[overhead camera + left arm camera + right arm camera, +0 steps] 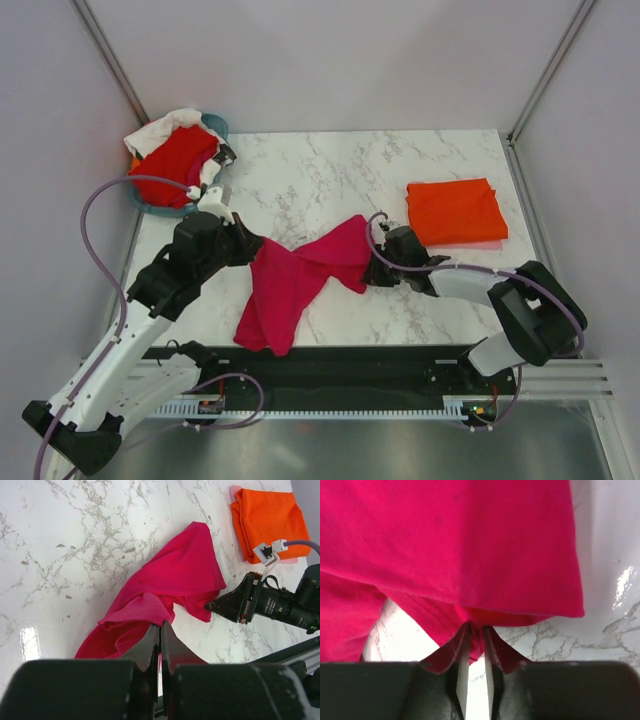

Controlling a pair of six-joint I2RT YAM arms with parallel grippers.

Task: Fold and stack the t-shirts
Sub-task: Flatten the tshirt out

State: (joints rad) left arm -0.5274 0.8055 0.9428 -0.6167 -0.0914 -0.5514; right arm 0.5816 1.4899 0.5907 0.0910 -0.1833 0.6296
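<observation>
The magenta-pink t-shirt point(300, 275) lies crumpled across the middle of the marble table point(330, 170); it also shows in the left wrist view point(170, 580) and fills the right wrist view point(450, 540). My left gripper point(252, 250) is shut on its left edge, fingers point(150, 645) pressed together on cloth. My right gripper point(372, 272) is shut on the shirt's right edge point(476, 630). A folded orange t-shirt point(456, 211) lies at the right, also in the left wrist view point(270, 520). A red t-shirt point(178, 158) and a white one point(165, 125) lie in the basket.
The teal basket point(215, 127) stands at the table's far left corner. Grey walls enclose the table on three sides. The black rail point(330, 365) with both arm bases runs along the near edge. The right arm point(280, 605) shows in the left wrist view.
</observation>
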